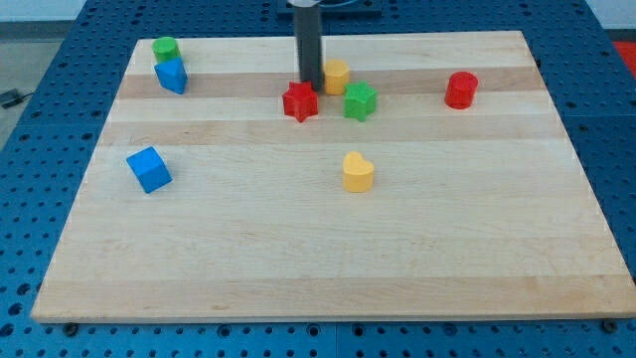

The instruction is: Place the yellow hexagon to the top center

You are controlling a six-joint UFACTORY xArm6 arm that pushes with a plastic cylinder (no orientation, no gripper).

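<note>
The pale wooden tabletop [328,268] lies on a blue perforated bench and carries eight small coloured blocks. The straight dark rod comes down from the view's top, and my tip [310,85] rests at the tabletop's upper middle. The tool is only this plain rod with no jaws, so it neither opens nor closes and grips nothing.

The yellow hexagon block [337,76] sits at the top centre of the tabletop, just beside my tip at its 3 o'clock, so close that I cannot tell whether they touch; the rod hides its left edge. The red star-shaped block [300,101] lies just at 7 o'clock from my tip. The green star-shaped block [360,100] lies at 5 o'clock from the yellow hexagon block, near it but apart.

Well apart at 3 o'clock stands the red cylinder block [461,89]. At the far 9 o'clock side, the green cylinder block [165,49] sits at 12 o'clock of a blue block [171,76] of unclear shape, the two nearly touching. A blue cube block [149,169] lies at 8 o'clock from my tip, well apart. A yellow heart-shaped block [358,172] lies near the tabletop's centre, at 6 o'clock from the green star-shaped block.
</note>
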